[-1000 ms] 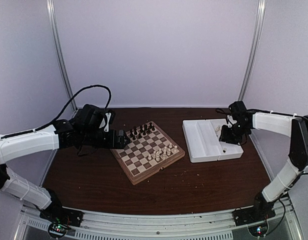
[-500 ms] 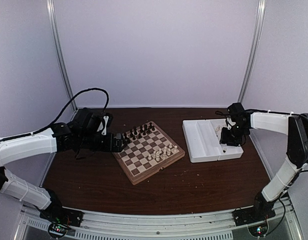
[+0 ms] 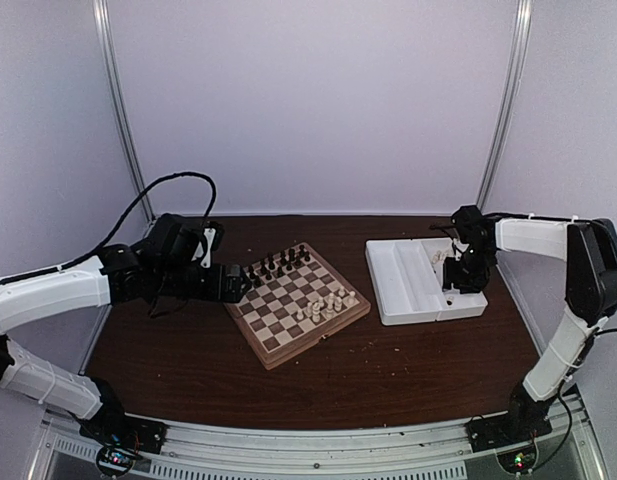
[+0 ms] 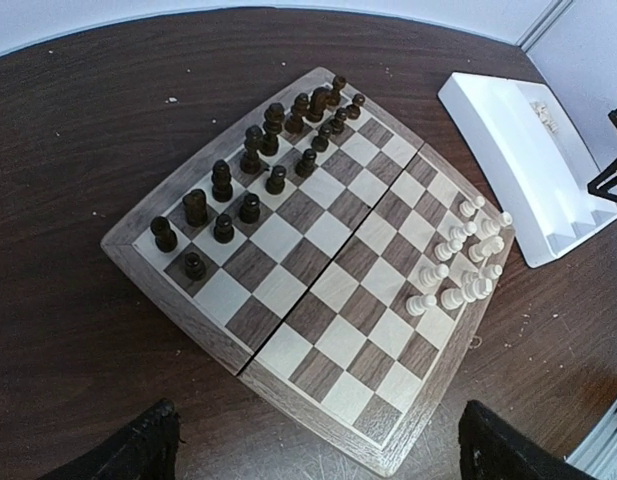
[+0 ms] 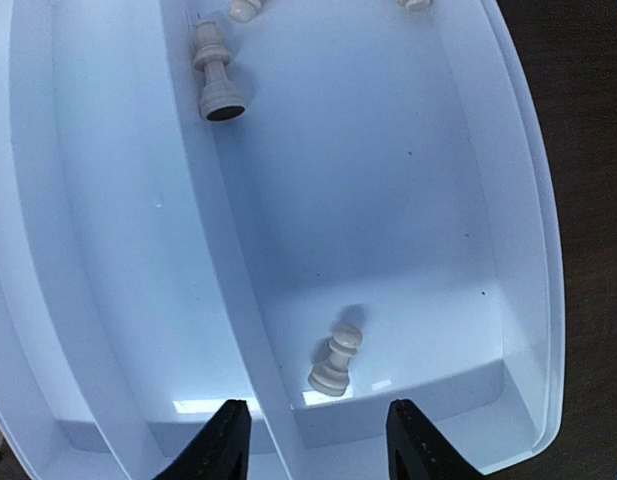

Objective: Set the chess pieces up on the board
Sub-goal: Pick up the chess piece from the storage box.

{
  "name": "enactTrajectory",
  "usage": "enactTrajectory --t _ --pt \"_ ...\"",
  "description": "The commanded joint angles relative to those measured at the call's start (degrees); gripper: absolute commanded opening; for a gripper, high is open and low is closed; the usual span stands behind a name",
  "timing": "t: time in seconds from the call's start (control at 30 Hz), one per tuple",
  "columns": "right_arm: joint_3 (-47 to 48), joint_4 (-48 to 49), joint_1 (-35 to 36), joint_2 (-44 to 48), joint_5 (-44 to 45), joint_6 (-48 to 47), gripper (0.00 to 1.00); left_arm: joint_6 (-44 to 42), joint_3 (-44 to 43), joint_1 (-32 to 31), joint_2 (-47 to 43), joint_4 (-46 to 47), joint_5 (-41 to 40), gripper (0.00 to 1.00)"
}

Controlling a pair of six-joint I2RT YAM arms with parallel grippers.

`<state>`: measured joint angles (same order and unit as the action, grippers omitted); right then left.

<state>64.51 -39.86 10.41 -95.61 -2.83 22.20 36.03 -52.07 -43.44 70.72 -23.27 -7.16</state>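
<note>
The board (image 3: 250,340) lies at an angle in the middle of the table, and the left wrist view shows its rim (image 4: 173,300). Several cream-white chess pieces (image 3: 326,303) crowd its right edge (image 4: 463,255). My left gripper (image 3: 238,282) hovers open at the board's left corner, its jaws (image 4: 323,445) wide with nothing between them. My right gripper (image 3: 456,282) hangs over the white tray, open (image 5: 318,435) and empty. A white pawn (image 5: 333,363) lies tipped in the compartment just ahead of its fingertips. Another white piece (image 5: 216,75) lies farther up the tray.
Dark chess pieces (image 3: 283,265) stand in two rows on the board's far side (image 4: 258,165). The white tray (image 3: 398,290) sits right of the board, with a divider wall (image 5: 238,330) between its compartments. More white pieces (image 5: 243,8) show at the tray's far end.
My left arm has stayed by the board's left corner. My right gripper has shifted slightly toward the near end of the tray.
</note>
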Motion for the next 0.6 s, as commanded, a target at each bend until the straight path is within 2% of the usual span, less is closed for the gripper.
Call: enactTrajectory --t 0.0,0.57 --pt "2.00 -2.32 -0.39 -3.92 1.43 -1.19 0.53 -1.36 -2.59 0.40 0.46 1.39 -1.35 0.98" --pt "2.63 3.17 -0.40 -11.19 -2.44 0.62 0.50 -0.88 -2.16 0.37 1.44 4.37 -0.48 0.98"
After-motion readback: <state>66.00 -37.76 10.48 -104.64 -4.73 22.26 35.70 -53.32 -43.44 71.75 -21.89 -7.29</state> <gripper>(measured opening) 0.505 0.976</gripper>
